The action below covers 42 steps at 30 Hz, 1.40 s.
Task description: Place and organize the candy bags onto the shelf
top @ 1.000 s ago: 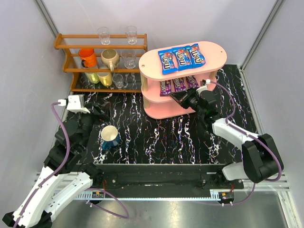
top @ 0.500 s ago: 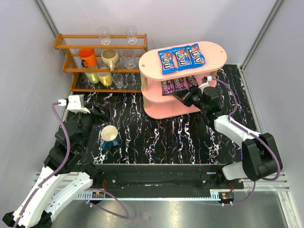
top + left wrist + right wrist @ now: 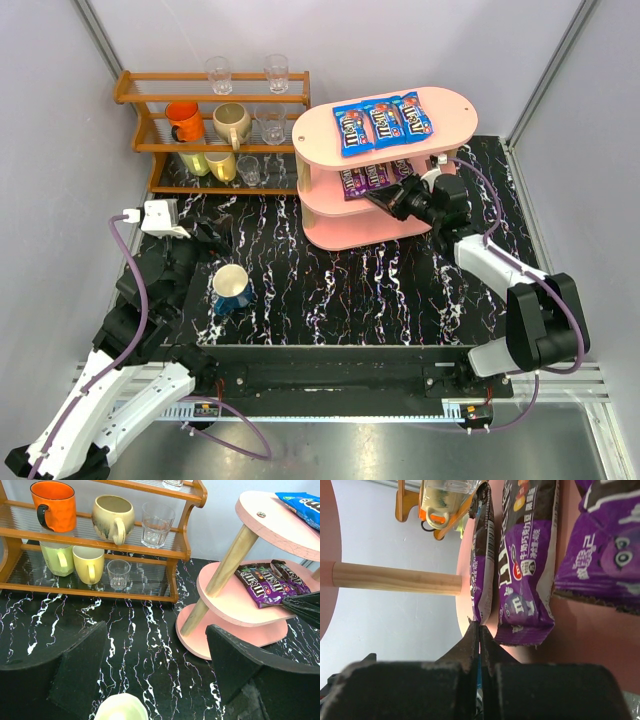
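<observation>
The three blue candy bags [image 3: 383, 123] lie side by side on the top board of the pink shelf [image 3: 455, 110], each printed with the "m&m's" logo. The three purple candy bags [image 3: 375, 178] lie in a row on the middle board. The same logo reads on these in the left wrist view, and the middle purple bag [image 3: 527, 560] also carries white Chinese characters. The right gripper [image 3: 479, 630] is at the middle board with its jaws pressed together. Its tips touch the near end of the end purple bag [image 3: 482, 555], which sits at the board's edge. It cannot be told whether a corner of it is pinched. Compared with one second ago, the right gripper has moved slightly to the right, and the bags sit about where they were. The left gripper [image 3: 156, 627] has not moved; its jaws stand wide apart, holding nothing, above the table [image 3: 330, 280] near the blue mug [image 3: 231, 287].
</observation>
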Available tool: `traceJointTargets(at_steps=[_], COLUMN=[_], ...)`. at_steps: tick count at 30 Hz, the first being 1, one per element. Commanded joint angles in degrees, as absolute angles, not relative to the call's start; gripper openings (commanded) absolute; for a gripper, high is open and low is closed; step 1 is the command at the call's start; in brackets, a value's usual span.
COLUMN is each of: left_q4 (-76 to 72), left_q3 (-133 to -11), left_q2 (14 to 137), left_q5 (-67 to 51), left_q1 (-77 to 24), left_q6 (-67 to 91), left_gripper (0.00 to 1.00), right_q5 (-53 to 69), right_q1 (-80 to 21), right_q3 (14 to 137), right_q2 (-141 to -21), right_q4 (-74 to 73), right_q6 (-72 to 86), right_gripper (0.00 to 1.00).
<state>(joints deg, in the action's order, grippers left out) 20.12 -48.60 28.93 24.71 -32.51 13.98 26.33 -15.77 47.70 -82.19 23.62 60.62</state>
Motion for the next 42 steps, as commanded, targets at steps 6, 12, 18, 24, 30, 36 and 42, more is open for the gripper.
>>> traceJointTargets(at_steps=[6,12,18,24,30,36,42], left_q4=[18.98,18.98,18.98,18.90,19.25,19.51,20.39], left_q3=[-49.31,-49.39,-49.57,-49.66,-50.18,-50.36,-51.24], left_q2=[29.09,29.53,29.62,29.62,29.27,29.35,29.35], left_q5=[25.75,25.66,25.58,25.05,25.14,24.52,24.61], left_q1=[-32.17,-32.17,-32.17,-32.17,-32.17,-32.17,-32.17], left_q6=[13.36,13.53,13.54,13.97,13.97,14.41,14.59], left_gripper=[0.84,0.84,0.84,0.84,0.84,0.84,0.84], right_q5=[30.15,30.32,30.41,31.11,31.11,32.43,28.41], right_q1=[-14.24,-13.89,-13.54,-13.27,-12.57,-12.31,-10.81], right_q3=[51.33,50.89,50.36,49.83,48.61,45.79,42.81], right_q2=[-83.58,-83.41,-81.21,-79.11,-75.33,-71.73,-62.17], right_q4=[23.64,23.99,23.21,22.15,19.61,17.41,9.61], right_q6=[58.97,59.06,58.97,58.89,58.27,57.83,52.58], right_gripper=[0.03,0.30,0.45,0.50,0.52,0.53,0.54])
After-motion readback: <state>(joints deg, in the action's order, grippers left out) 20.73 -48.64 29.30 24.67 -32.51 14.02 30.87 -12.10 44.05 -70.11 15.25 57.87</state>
